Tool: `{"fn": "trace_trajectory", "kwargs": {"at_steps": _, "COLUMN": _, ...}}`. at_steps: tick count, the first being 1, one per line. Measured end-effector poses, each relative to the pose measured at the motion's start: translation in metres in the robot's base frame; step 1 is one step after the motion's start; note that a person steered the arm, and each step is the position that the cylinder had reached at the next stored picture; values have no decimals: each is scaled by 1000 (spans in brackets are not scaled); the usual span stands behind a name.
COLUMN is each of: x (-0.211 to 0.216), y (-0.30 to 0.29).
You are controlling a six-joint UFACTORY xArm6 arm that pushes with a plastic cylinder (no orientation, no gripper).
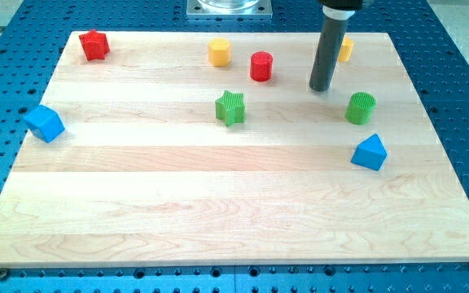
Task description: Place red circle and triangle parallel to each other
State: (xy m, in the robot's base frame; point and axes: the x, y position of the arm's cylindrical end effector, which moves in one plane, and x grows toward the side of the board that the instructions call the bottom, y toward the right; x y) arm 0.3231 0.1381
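Note:
The red circle (pixel 261 66) stands near the view's top, a little right of centre. The blue triangle (pixel 370 153) lies at the view's right, below the middle. My tip (pixel 321 89) rests on the board to the right of the red circle, apart from it, and above and to the left of the blue triangle. The tip touches no block.
A yellow block (pixel 219 52) sits left of the red circle. A yellow block (pixel 345 50) is partly hidden behind the rod. A green star (pixel 230 107), a green circle (pixel 361 107), a red star (pixel 94 45) and a blue cube (pixel 44 123) also lie on the wooden board (pixel 218 212).

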Motion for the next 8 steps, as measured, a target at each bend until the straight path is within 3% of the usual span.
{"fn": "trace_trajectory", "kwargs": {"at_steps": 1, "x": -38, "y": -50}}
{"fn": "trace_trajectory", "kwargs": {"at_steps": 2, "x": -31, "y": -111}}
{"fn": "trace_trajectory", "kwargs": {"at_steps": 3, "x": 44, "y": -188}}
{"fn": "trace_trajectory", "kwargs": {"at_steps": 4, "x": 7, "y": -168}}
{"fn": "trace_trajectory", "kwargs": {"at_steps": 5, "x": 38, "y": -234}}
{"fn": "trace_trajectory", "kwargs": {"at_steps": 6, "x": 127, "y": -292}}
{"fn": "trace_trajectory", "kwargs": {"at_steps": 8, "x": 141, "y": -295}}
